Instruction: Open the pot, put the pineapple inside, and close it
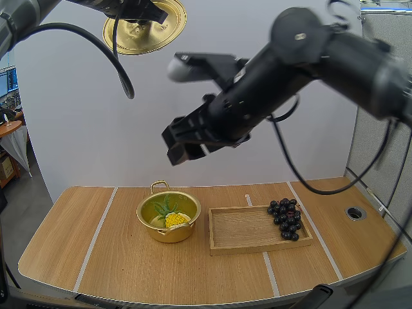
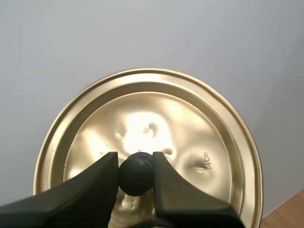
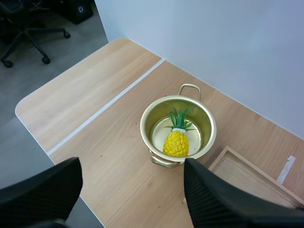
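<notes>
The lid [image 2: 190,123] is held high above the tabletop [image 1: 129,264], its black knob [image 2: 136,178] pinched by the left tool [image 2: 136,164]. The right tool [image 3: 133,190] is spread wide, empty, over the pot [image 3: 207,128], and the pineapple [image 3: 175,140] is seen lying inside it.

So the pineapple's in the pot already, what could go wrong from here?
1. The left pincer grips the lid only by its small black knob, high above the table; it could slip or tilt on the way down.
2. The right pincer hangs open over the pot, likely in the lid's path, so they might collide.
3. The pineapple has leaves reaching toward the rim, which might keep the lid from seating.
</notes>
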`<state>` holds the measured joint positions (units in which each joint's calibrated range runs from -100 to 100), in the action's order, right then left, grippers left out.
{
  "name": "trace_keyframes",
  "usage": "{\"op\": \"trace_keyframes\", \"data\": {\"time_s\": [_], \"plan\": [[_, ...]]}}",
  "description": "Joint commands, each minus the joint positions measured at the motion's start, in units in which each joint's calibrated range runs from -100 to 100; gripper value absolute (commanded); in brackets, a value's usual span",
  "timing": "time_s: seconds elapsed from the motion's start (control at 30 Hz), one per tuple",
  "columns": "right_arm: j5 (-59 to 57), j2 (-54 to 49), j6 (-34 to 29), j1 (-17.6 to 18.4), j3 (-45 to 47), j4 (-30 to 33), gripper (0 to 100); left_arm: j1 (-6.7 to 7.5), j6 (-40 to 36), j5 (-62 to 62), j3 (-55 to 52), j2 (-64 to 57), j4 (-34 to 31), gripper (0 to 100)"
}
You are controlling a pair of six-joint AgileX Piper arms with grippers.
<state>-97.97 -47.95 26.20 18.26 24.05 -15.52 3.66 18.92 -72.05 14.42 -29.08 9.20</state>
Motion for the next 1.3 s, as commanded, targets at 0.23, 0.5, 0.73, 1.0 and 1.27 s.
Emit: {"op": "trace_keyframes", "data": {"time_s": [0.23,0.5,0.73,1.0,1.27], "plan": [[-2.03,-22.39,-3.65,-0.13,1.2,5.43,100,0.2,-0.54,1.87,0.6,-0.41,-0.3,0],[-2.03,-36.05,-4.23,-1.11,11.68,7.25,100,0.2,-0.54,1.87,0.6,-0.41,-0.3,0],[-2.03,-47.04,-4.61,-3.48,19.75,7.65,100,0.2,-0.54,1.87,0.6,-0.41,-0.3,0],[-2.03,-52.05,-7.29,-4.54,27.86,12.04,100,0.2,-0.54,1.87,0.6,-0.41,-0.3,0],[-2.03,-52.05,-8.11,-4.68,33.85,15.89,100,0.2,-0.54,1.87,0.6,-0.41,-0.3,0]]}}
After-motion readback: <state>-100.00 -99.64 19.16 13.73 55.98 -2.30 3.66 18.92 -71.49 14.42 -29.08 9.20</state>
